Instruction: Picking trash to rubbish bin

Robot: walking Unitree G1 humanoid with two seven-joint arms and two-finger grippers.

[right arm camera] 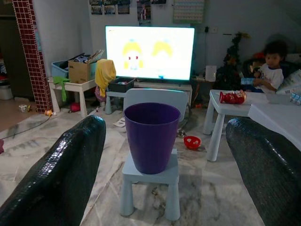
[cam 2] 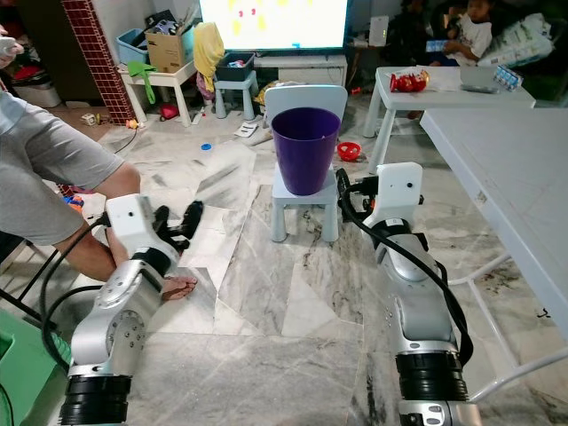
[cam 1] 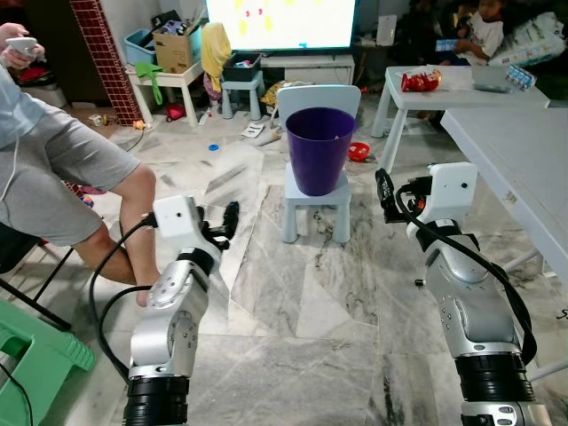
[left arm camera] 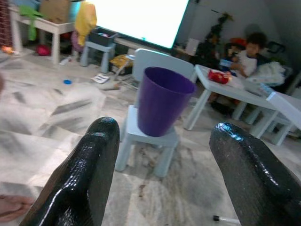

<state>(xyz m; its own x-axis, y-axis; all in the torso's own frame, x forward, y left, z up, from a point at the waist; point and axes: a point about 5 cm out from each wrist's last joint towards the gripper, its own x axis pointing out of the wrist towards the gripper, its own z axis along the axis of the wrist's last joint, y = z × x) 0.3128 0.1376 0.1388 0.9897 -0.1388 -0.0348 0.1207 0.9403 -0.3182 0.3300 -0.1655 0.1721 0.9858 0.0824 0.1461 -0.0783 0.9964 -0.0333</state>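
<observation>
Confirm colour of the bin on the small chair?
Purple; the bin on the pale chair shows best in the right wrist view.

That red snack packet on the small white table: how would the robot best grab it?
Probably across its crumpled middle, from above. The red snack packet lies flat on the small white table, so its sides sit low. Both the left gripper and right gripper are open, empty.

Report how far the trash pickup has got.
Nothing looks done yet. The purple bin stands on the small chair ahead. The left gripper and right gripper are both raised toward it with jaws open and nothing in them. Still left: pick up trash, perhaps the red packet on the white table, and drop it in.
</observation>
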